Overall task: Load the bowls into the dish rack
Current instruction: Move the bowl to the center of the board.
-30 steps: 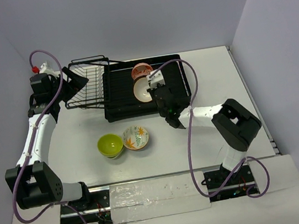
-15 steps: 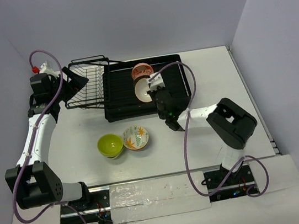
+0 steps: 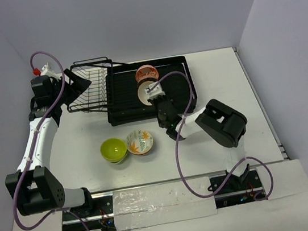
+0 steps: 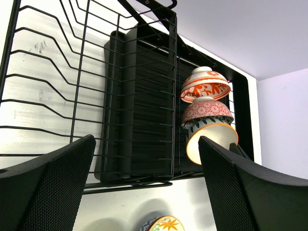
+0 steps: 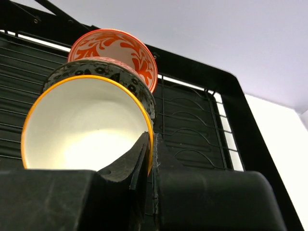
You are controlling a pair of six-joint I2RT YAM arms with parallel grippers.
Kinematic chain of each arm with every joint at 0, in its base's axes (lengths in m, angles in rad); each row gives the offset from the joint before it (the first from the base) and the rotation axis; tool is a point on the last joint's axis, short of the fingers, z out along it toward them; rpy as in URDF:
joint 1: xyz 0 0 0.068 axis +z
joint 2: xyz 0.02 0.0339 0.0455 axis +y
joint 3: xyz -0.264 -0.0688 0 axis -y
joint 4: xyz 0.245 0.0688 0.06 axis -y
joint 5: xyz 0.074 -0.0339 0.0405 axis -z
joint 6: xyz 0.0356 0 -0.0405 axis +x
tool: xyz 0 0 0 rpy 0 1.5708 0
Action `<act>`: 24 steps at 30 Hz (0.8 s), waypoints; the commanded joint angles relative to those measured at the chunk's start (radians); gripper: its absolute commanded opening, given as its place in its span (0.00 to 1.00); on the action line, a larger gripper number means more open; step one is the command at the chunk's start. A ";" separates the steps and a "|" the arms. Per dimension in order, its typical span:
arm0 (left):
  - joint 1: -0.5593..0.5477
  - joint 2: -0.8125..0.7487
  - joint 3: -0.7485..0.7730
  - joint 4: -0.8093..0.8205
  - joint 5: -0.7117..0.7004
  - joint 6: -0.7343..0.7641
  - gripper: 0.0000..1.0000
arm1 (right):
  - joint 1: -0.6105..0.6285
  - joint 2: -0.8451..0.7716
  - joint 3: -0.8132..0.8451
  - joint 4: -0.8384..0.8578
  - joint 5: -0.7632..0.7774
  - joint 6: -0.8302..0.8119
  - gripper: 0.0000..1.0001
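Bright, even light is falling over the dish rack (image 3: 123, 97), throwing faint shadows beside it. In the left wrist view the table (image 4: 48, 118) behind the rack is glaring white while the rack's wires are showing crisply.

Lime green bowl (image 3: 113, 149), white bowl with orange leaves (image 3: 140, 142), red-orange patterned bowl (image 3: 146, 72), orange-rimmed cream bowl (image 5: 82, 127), black rack (image 3: 123, 101)

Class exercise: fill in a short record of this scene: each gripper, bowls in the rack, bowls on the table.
left gripper: open, by the wire basket, holding nothing
right gripper: shut on the rim of the cream-lined bowl
in dish rack: cream-lined bowl, tilted against the pink-red bowl
on table: green bowl and leaf-pattern bowl, side by side
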 commanded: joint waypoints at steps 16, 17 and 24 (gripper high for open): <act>0.002 -0.029 0.008 0.031 0.032 -0.012 0.93 | 0.072 0.120 -0.064 0.592 0.030 -0.292 0.00; 0.002 -0.032 0.006 0.031 0.032 -0.012 0.93 | 0.072 0.115 -0.064 0.594 0.035 -0.293 0.00; 0.002 -0.040 0.005 0.032 0.029 -0.012 0.93 | 0.066 0.080 -0.058 0.595 0.041 -0.352 0.00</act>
